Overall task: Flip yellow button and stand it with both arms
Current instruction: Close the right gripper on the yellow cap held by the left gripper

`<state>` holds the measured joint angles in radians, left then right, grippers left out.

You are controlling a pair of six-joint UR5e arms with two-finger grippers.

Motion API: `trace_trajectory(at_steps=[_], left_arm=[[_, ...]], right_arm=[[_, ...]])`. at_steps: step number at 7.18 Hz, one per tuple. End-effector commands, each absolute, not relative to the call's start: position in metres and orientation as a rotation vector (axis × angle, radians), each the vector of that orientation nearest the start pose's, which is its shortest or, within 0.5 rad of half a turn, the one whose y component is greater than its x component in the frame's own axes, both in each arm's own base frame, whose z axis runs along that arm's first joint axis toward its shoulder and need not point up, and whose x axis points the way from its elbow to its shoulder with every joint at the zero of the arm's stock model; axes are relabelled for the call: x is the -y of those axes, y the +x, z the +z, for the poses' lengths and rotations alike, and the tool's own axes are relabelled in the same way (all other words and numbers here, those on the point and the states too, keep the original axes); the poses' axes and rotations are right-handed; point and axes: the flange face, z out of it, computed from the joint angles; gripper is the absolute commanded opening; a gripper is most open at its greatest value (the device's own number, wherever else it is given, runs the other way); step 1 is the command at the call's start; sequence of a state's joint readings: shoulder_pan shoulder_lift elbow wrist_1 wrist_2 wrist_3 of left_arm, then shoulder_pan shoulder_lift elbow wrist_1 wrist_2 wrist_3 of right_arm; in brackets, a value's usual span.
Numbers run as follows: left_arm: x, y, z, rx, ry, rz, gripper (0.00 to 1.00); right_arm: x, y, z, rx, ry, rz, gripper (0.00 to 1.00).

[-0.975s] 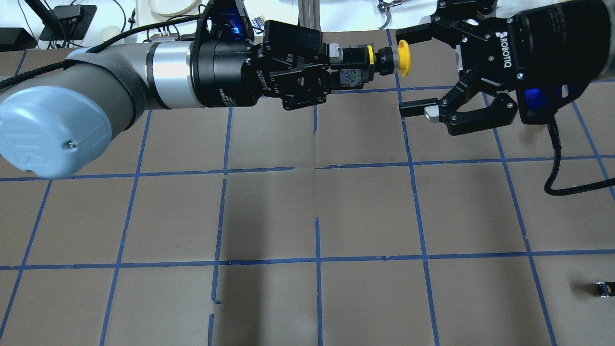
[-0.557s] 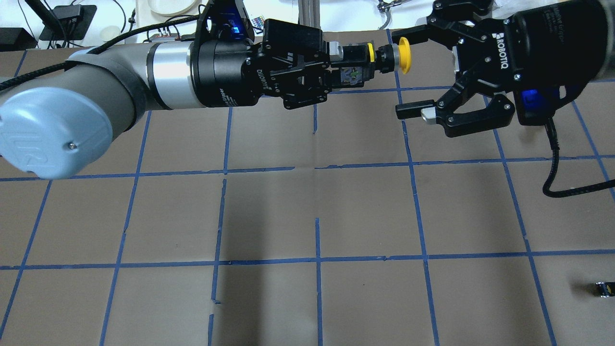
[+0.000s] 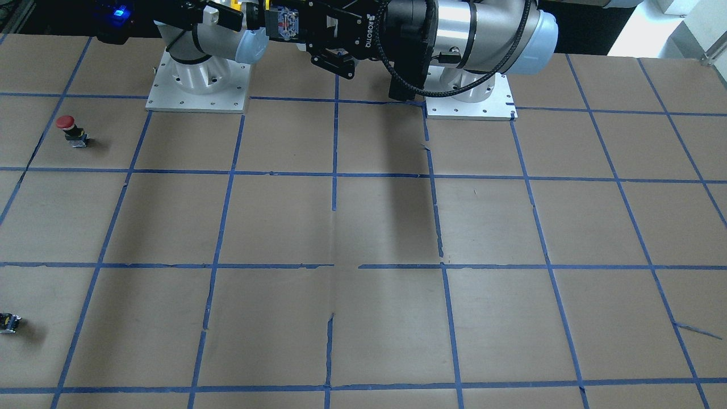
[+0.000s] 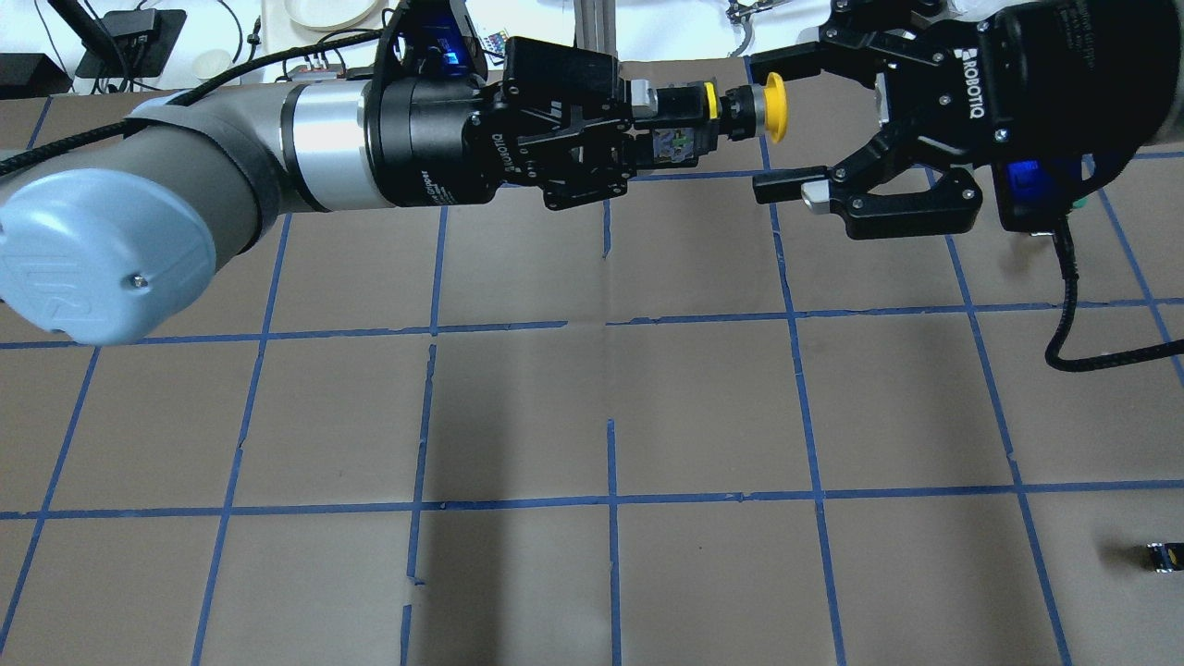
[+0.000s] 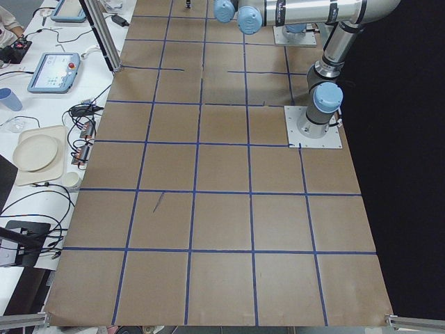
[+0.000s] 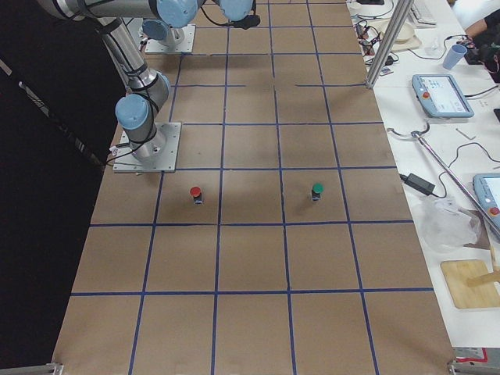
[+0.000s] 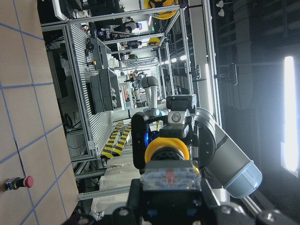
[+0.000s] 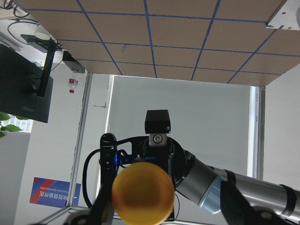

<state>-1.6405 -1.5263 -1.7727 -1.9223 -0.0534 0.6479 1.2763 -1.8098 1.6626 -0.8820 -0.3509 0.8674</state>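
Observation:
The yellow button (image 4: 775, 109) is held level high above the table, its cap pointing at my right gripper. My left gripper (image 4: 652, 122) is shut on its grey block base (image 4: 680, 139). My right gripper (image 4: 768, 128) is open, its fingers (image 4: 786, 67) wide apart on either side of the cap without touching it. In the left wrist view the cap (image 7: 167, 143) shows beyond the block (image 7: 171, 176). In the right wrist view the cap (image 8: 143, 192) fills the lower middle. In the front-facing view the button (image 3: 284, 20) sits at the top edge.
A red button (image 3: 68, 129) stands on the table on the right arm's side and also shows in the right exterior view (image 6: 196, 194). A green button (image 6: 316, 190) stands beside it. The red button's block (image 4: 1161, 555) shows at the top view's right edge.
My right gripper has barely moved, and its open fingers still straddle the yellow cap. The left gripper has kept the button almost still.

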Motion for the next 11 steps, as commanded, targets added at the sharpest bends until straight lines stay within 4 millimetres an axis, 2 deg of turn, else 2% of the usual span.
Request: trace_trajectory(at_steps=[1,3,4,5,6,9,11], left_arm=[[0.441,-0.263,0.482,1.518,-0.135,0.075,0.34],[0.441,-0.263,0.481,1.52,-0.136,0.075,0.38],[0.442,-0.263,0.483,1.521,-0.138,0.075,0.53],[0.442,-0.263,0.486,1.521,-0.143,0.079,0.85],[0.442,-0.264,0.487,1.526,-0.151,0.079,1.0],[0.443,-0.258,0.487,1.571,-0.118,0.025,1.0],[0.442,-0.242,0.479,1.719,-0.091,-0.068,1.0]], right_arm=[[0.407,0.113,0.548,-1.402,1.385,0.908,0.45],[0.407,0.112,0.547,-1.396,1.392,0.916,0.35],[0.405,0.112,0.548,-1.397,1.391,0.912,0.33],[0.405,0.112,0.548,-1.397,1.391,0.914,0.32],[0.406,0.112,0.55,-1.397,1.391,0.91,0.31],[0.409,0.106,0.55,-1.407,1.413,0.899,0.29],[0.416,0.076,0.544,-1.637,1.461,0.722,0.29]])
